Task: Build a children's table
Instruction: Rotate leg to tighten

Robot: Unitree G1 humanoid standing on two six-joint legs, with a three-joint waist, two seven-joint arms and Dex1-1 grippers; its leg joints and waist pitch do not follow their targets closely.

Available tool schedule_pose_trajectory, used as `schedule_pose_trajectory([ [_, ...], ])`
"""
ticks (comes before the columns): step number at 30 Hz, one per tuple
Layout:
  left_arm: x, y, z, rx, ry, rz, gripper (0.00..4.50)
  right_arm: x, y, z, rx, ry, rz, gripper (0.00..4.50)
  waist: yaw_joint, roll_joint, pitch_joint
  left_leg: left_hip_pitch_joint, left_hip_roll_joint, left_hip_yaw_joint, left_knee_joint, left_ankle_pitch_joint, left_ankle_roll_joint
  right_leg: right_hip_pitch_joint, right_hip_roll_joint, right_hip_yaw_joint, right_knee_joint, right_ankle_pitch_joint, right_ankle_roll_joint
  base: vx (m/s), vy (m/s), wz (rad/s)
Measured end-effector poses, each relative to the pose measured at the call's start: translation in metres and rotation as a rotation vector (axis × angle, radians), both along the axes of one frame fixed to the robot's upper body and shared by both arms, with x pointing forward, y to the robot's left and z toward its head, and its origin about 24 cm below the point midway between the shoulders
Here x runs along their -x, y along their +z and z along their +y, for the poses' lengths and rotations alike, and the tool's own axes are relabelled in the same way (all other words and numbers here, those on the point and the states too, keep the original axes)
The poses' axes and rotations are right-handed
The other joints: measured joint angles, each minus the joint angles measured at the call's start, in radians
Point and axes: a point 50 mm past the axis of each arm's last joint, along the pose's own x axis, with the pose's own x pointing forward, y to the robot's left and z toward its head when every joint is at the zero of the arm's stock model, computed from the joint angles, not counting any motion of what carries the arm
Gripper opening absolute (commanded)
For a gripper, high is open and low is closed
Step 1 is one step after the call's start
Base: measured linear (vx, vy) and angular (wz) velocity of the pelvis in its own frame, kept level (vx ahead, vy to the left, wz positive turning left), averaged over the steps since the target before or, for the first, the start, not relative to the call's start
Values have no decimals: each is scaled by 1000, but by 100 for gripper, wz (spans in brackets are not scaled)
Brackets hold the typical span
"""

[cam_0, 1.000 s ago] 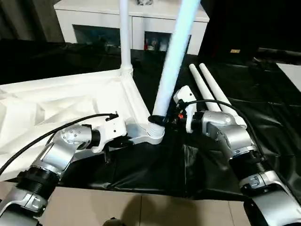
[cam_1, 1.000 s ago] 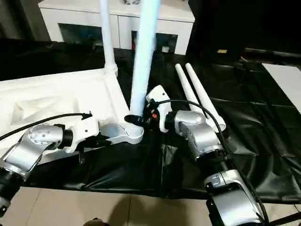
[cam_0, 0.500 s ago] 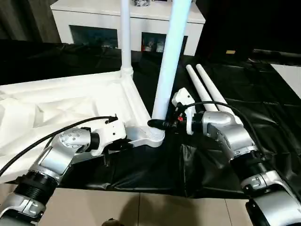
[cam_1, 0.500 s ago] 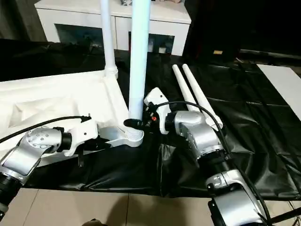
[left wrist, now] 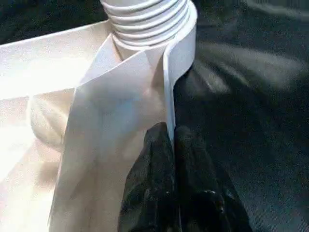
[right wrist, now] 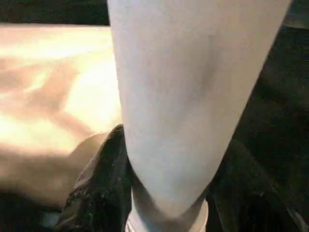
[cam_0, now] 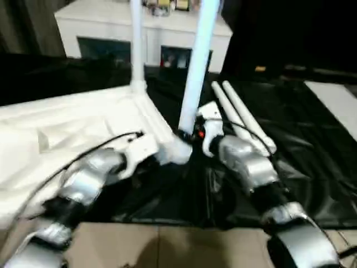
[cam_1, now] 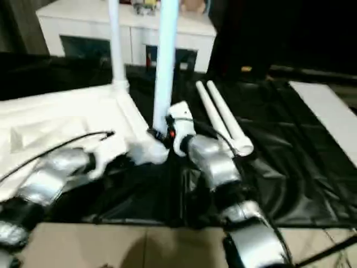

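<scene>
Right now the biggest thing in play is the table top [cam_0: 72, 120], lying underside up on the black sheet [cam_0: 312, 167], ribs showing, with one leg [cam_0: 135, 44] already standing in its far corner socket. If the top slides or tips while I work the near corner, that standing leg could lean out of line.

My left gripper [left wrist: 171, 159] is pinched tight on the thin edge wall of the top, just beside the ribbed near corner socket [left wrist: 147, 19]. That wall is narrow and smooth; I judge the pinch could slip off it if the top gets pushed sideways, and then nothing would brace the corner.

My right gripper [right wrist: 166, 193] is clasped around the base of the second leg [cam_0: 198, 61], one finger on each side, right where it meets the socket. The leg rises steeply but looks slightly tilted. If it goes in crooked, it could bind or jam rather than seat, and forcing it might lever the corner up against my left hold.

Two spare legs [cam_0: 240, 117] lie side by side on the sheet just beyond my right forearm; a careless swing could roll them away.
</scene>
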Motion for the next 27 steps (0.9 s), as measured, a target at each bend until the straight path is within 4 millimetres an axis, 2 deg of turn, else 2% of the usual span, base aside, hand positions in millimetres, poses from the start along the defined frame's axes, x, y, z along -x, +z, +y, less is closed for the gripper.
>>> schedule_pose_trajectory([
  [2,-7,-1,-20,24,69,8,0,-7,0,0,10,-126,2,183,0,-2,-1,-2,-2,2,0,0,0,-1,-2,1,-4,7,-4,0,0,0],
  [7,-14,1,-41,40,140,16,0,-14,3,-2,2,-273,4,183,1,-7,-5,-4,-3,5,0,0,0,-2,-3,4,-8,23,1,0,0,0],
  [10,-19,7,-48,46,166,11,0,-19,8,-2,-8,-326,-6,183,2,-8,-6,-16,0,5,0,7,3,-9,0,5,-6,24,3,19,-3,-1],
  [12,-20,9,-48,48,188,14,0,-22,11,1,-18,-347,-3,183,-1,-9,-6,-19,0,5,0,9,4,-12,1,5,-5,25,4,28,-4,-2],
  [22,-22,11,-39,31,196,7,0,-24,12,5,-55,-295,-16,183,-7,-9,-3,-19,1,5,-1,8,5,-12,1,5,-9,25,3,0,0,0],
  [23,-22,11,-38,30,194,8,0,-24,12,5,-57,-284,-19,239,-9,-9,-3,-19,1,5,-1,8,5,-13,1,5,-9,25,3,0,0,0],
  [25,-22,12,-37,28,191,5,0,-23,10,5,-60,-266,-16,253,-9,-8,-2,-19,1,5,-2,8,5,-13,1,5,-9,25,3,0,0,0],
  [27,-23,15,-35,27,186,-9,0,-20,0,5,-52,-249,24,281,-7,-6,5,-21,1,5,-2,9,5,-15,1,5,-8,25,3,0,0,0],
])
